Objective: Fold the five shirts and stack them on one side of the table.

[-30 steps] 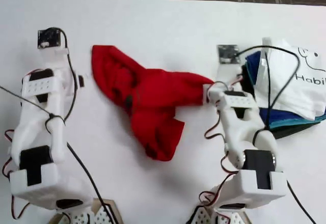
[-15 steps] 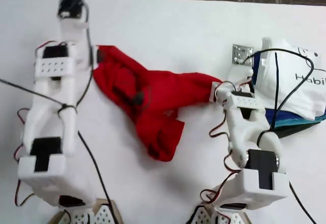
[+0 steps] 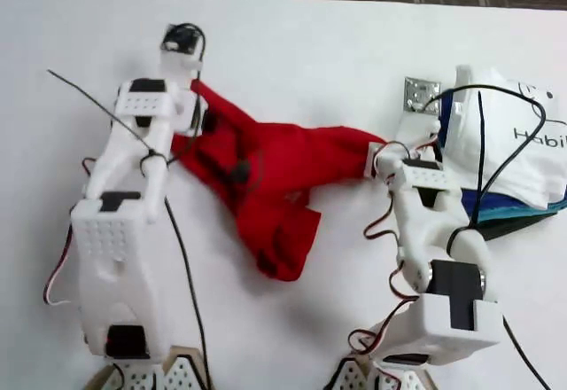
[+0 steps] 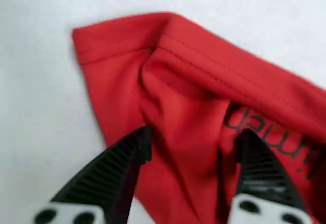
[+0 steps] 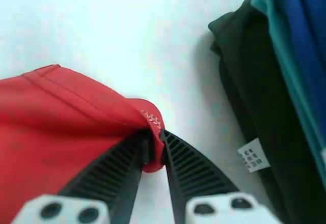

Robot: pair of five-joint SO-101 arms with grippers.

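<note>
Dark lettering on the white shirt point(image 3: 521, 155) is cut off at the view's edge. The red shirt point(image 4: 204, 96) bears dark print, half lost in folds. A small tag point(image 5: 253, 155) on the dark shirt point(image 5: 249, 102) has print too fine to read

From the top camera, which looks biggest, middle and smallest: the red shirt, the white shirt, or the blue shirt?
1. red shirt
2. white shirt, though the picture's edge cuts it off
3. blue shirt, mostly hidden under the white one
</note>
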